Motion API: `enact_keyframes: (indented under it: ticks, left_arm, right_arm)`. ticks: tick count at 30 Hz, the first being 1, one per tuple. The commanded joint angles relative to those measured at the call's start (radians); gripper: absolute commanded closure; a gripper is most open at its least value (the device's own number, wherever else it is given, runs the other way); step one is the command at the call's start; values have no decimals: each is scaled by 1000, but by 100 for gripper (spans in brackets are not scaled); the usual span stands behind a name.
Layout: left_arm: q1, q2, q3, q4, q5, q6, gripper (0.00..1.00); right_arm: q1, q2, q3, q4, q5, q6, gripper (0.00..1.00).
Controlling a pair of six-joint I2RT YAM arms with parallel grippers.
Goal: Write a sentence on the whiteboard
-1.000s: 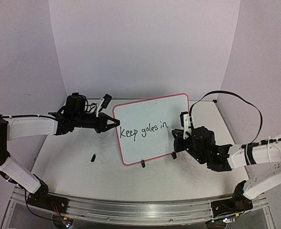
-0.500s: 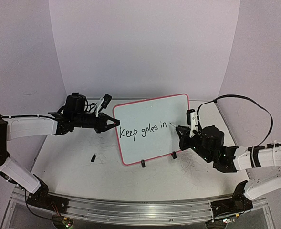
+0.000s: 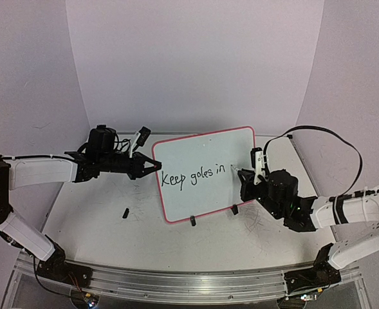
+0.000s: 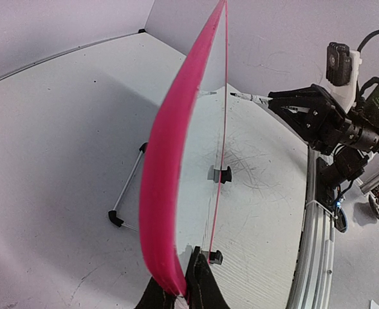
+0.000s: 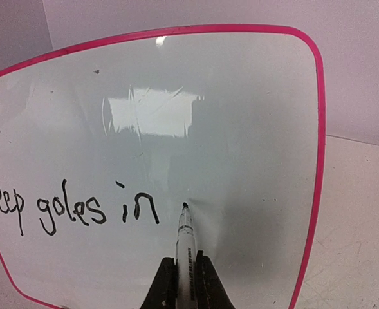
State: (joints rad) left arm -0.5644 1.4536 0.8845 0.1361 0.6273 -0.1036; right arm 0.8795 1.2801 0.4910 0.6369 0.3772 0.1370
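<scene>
The whiteboard (image 3: pixel 202 151) stands upright on its black clip feet (image 3: pixel 192 221) at the middle of the table (image 3: pixel 92 225), its face turned towards the arms. The left gripper (image 3: pixel 156 165) reaches in from the left, its jaws clamped on the board's pink-red left edge (image 4: pixel 170 187). The sentence (image 5: pixel 70 207) reads "Keep goles in", a single slanted black line across the lower half of the board. The right gripper (image 5: pixel 184 273) has its jaws closed on a white marker (image 5: pixel 184 238), which points at the board. Its black tip sits just right of "in", seemingly touching the surface. A small black piece (image 3: pixel 124 211) lies on the table left of the board.
</scene>
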Motion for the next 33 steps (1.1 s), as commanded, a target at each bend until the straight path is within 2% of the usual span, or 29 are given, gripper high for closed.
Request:
enact_keyframes:
  ticks: [1,13,33]
  left_arm:
    - [16,-10,20,-11,-153,97,100]
    - [17,-12,20,-12,-152,97,100]
    - [16,-13,21,-11,-153,99,100]
  right_arm:
    - [-1,24,48,42,31,6,100]
    - [-6,56,62,44,65,13,100]
    - [-6,83,80,49,8,7,100]
